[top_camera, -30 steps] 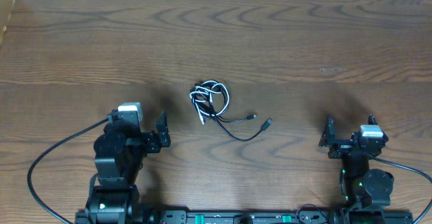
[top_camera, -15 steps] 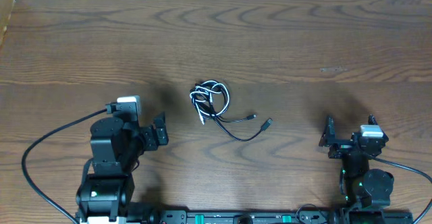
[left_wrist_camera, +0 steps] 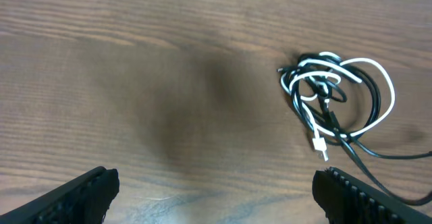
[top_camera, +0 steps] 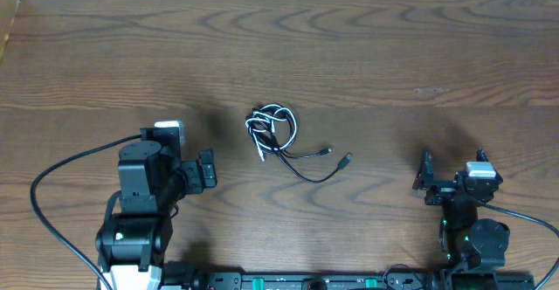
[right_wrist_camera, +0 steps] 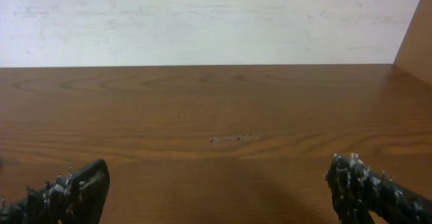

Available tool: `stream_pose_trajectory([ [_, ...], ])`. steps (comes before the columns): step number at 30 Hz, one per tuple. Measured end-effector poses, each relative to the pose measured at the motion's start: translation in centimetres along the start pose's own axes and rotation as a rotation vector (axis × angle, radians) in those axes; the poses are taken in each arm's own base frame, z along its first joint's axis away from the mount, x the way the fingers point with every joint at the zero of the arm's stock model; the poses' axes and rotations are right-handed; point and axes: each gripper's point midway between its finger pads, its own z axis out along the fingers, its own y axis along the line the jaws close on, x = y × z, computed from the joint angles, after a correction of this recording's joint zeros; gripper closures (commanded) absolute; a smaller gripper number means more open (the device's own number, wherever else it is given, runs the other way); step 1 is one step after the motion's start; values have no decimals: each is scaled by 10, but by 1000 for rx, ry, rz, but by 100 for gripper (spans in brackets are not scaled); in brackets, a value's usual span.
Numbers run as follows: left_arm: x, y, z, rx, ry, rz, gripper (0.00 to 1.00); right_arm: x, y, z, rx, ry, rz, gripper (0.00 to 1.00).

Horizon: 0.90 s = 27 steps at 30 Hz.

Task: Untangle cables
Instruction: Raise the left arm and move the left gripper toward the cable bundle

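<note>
Wooden tabletop (top_camera: 419,37) holds the tangled cables (top_camera: 273,128) in the middle, where both wide-open, empty jaws can reach.

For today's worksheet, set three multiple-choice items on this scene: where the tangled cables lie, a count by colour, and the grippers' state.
1. Where is the tangle of thin black and white cables?
A. On the brown wooden table, between the two arms, touching neither.
B. In one gripper.
C. Hanging off the table's edge.

2. How many cords in it are white?
A. None.
B. One.
C. Three.

3. How do the left gripper and right gripper stand?
A. Both shut.
B. One shut on a cable.
C. Both open, empty.

1 A: the overhead view shows bare wood around the tangle.
2 B: a single white cord loops among black ones.
3 C: each wrist view shows fingers wide apart, holding nothing.
</note>
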Motion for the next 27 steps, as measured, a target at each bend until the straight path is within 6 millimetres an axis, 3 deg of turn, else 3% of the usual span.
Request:
stream_pose_trajectory([
  [7, -7, -1, -4, -4, 46, 15, 2, 0, 0, 0, 0, 0, 0, 1],
  [27, 2, -1, 12, 0, 157, 45, 2, 0, 0, 0, 0, 0, 0, 1],
])
